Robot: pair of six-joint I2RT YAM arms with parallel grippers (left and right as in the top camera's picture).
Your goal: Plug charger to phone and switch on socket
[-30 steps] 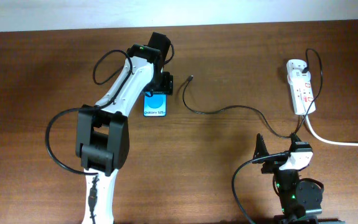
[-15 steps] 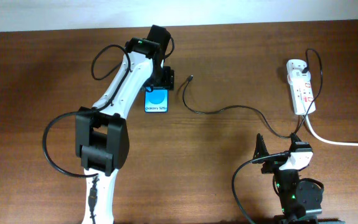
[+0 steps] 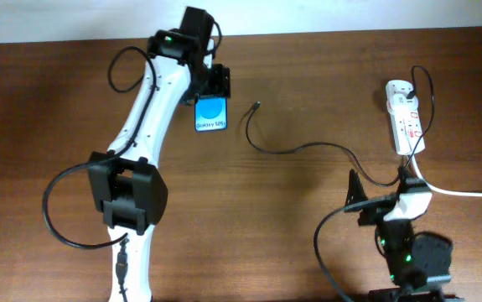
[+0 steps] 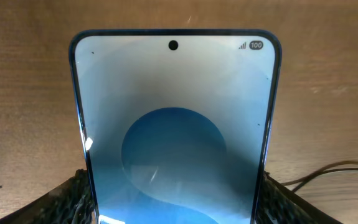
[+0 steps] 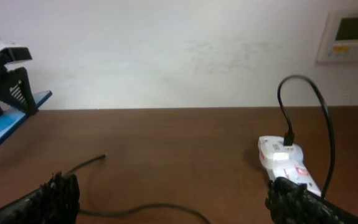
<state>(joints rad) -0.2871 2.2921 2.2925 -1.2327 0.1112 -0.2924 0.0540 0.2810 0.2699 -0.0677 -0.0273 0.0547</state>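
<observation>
My left gripper (image 3: 213,96) is shut on the phone (image 3: 211,115), whose blue screen faces up at the back left of the table. In the left wrist view the phone (image 4: 172,124) fills the frame between both fingers (image 4: 66,199). The charger (image 3: 299,148), a thin black cable, curves across the table; its plug tip (image 3: 257,106) lies free just right of the phone. The socket (image 3: 406,117) lies at the far right with the charger's other end plugged in. My right gripper (image 3: 380,191) is open and empty at the front right. Its wrist view shows the socket (image 5: 284,158) and the cable tip (image 5: 98,158).
The socket's thick white cord (image 3: 458,191) runs off the right edge. The left arm (image 3: 152,109) stretches from the front to the back of the brown wooden table (image 3: 56,126). A white wall (image 5: 166,50) stands behind the table.
My left gripper has carried the phone toward the back of the table, a little nearer the far edge. The right arm has risen slightly. The charger has not moved.
</observation>
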